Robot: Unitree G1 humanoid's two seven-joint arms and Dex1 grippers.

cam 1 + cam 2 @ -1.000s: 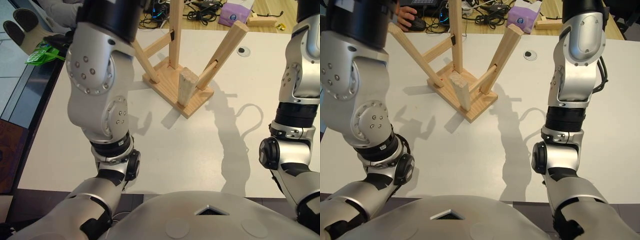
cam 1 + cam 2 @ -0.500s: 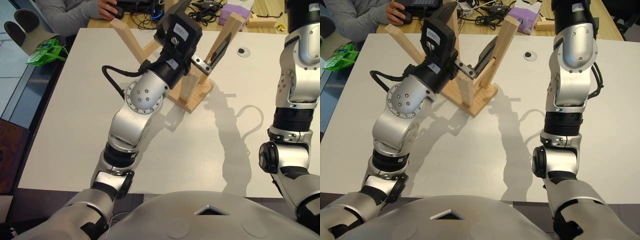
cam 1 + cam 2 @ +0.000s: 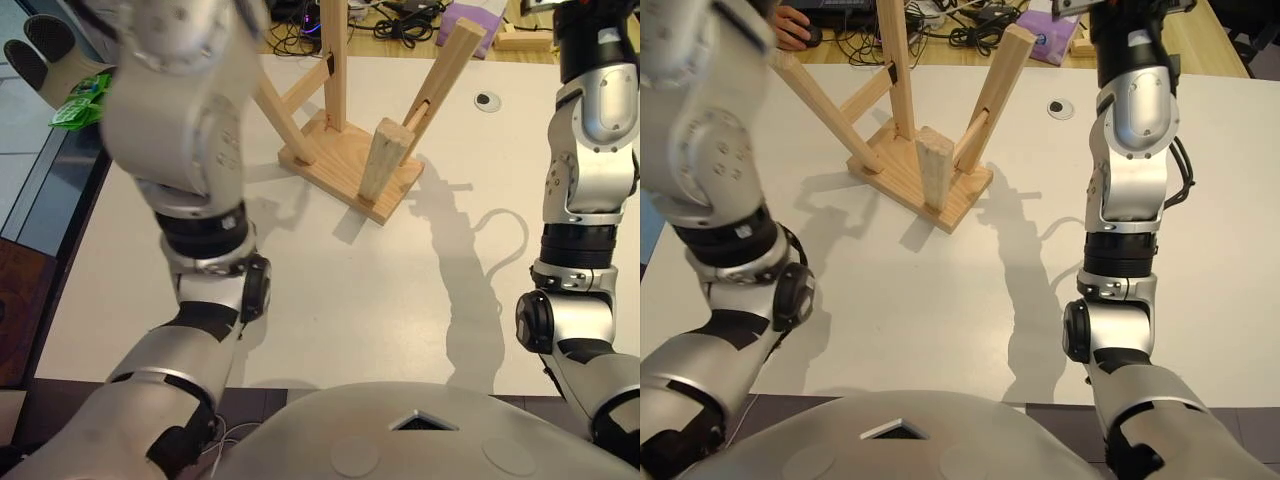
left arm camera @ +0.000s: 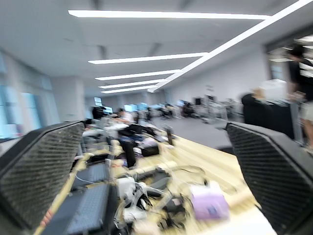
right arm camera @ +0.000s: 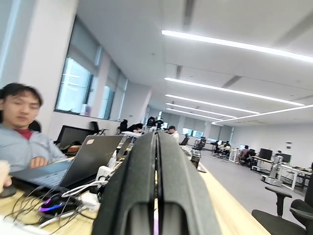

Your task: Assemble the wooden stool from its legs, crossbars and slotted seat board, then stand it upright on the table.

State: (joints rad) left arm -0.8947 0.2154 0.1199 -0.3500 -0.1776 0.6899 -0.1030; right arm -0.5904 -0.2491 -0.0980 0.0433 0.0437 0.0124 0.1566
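Note:
The wooden stool lies upside down on the white table (image 3: 330, 300), its slotted seat board (image 3: 398, 192) flat on the surface. Four long legs (image 3: 446, 72) stick up and outward from it, joined in pairs by two crossbars (image 3: 306, 90). One of them (image 3: 382, 158) stands at the board's near corner, tilted slightly. My left arm is raised high over the table's left side; in its wrist view the left gripper (image 4: 155, 128) is open, with nothing between the fingers. My right arm is raised at the right, and the right gripper (image 5: 156, 138) is shut on nothing.
A round cable hole (image 3: 485, 100) sits in the table right of the stool. Behind the far edge are cables (image 3: 400, 15), a purple box (image 3: 468, 20) and loose wood pieces (image 3: 520, 40). A green bag (image 3: 85, 100) lies off the left edge.
Half a second ago my left gripper was stretched out, open, among the stool's legs; it has since pulled back and swung up high. The stool stays upside down.

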